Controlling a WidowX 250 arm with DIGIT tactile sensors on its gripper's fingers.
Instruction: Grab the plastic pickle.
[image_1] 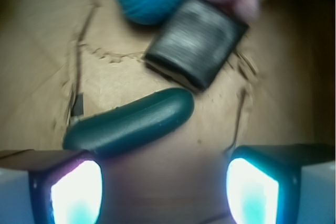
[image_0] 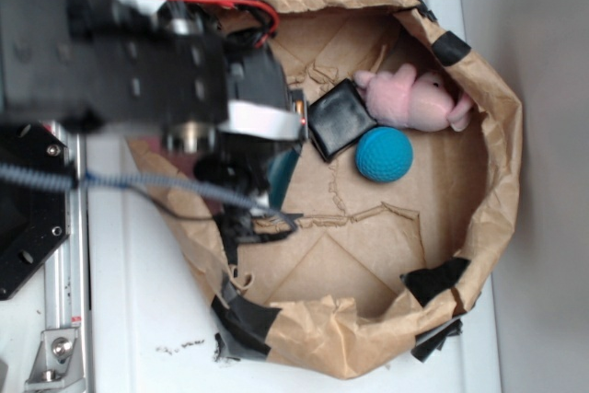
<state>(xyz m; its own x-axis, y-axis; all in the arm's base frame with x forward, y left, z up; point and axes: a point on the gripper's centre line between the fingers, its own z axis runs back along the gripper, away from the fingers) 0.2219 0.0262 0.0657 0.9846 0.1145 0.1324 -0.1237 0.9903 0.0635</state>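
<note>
Reaches in from the left of the exterior view, black arm (image_0: 101,39) blurred and filling the upper left corner, red and blue cables trailing along it. Points downward at the wrist, tool (image_1: 165,182) spread wide, jaws well apart with nothing clamped. Shows in the wrist view as two fingers (image_1: 73,190) at the bottom corners, inner pads glowing white-cyan.

Black pouch (image_1: 197,40) crowds the plastic pickle's (image_1: 128,123) tip
</note>
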